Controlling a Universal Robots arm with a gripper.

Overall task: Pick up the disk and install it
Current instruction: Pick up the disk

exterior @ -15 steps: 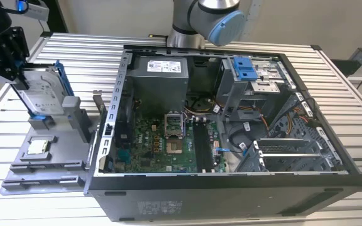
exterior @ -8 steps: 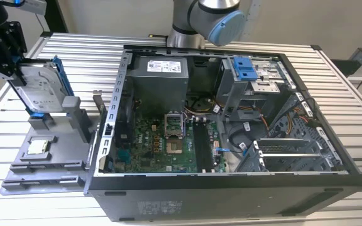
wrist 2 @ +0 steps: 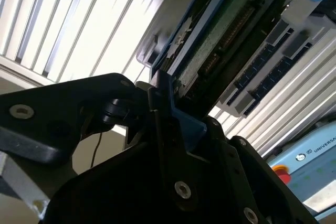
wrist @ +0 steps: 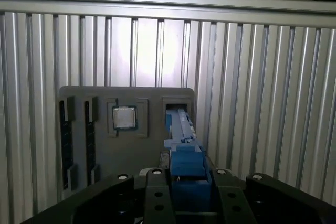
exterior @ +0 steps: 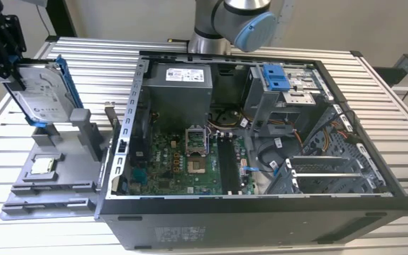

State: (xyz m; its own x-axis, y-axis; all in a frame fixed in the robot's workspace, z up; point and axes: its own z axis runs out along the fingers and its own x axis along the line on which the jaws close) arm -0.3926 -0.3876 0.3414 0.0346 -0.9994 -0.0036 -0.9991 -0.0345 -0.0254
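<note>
The disk (exterior: 44,98), a silver-grey drive with a white label in a thin blue frame, stands on edge at the exterior view's left. My gripper (exterior: 14,71) is shut on its upper end. Its lower end is at the upright posts of the grey holder tray (exterior: 55,183); I cannot tell whether it still touches them. In the first wrist view the disk (wrist: 181,129) shows edge-on between my gripper (wrist: 186,184) fingers, over the tray's open slot. The second wrist view shows the disk (wrist 2: 220,35) with its green circuit side and my gripper (wrist 2: 168,111) clamped on the blue frame.
A small square silver chip (exterior: 43,166) lies in a recess of the tray, also seen as the chip (wrist: 125,117). The open computer case (exterior: 261,207) lies on the slatted metal table (exterior: 402,133), with a blue-latched drive bay (exterior: 276,77) at its far side. The arm's base (exterior: 239,21) rises behind the case.
</note>
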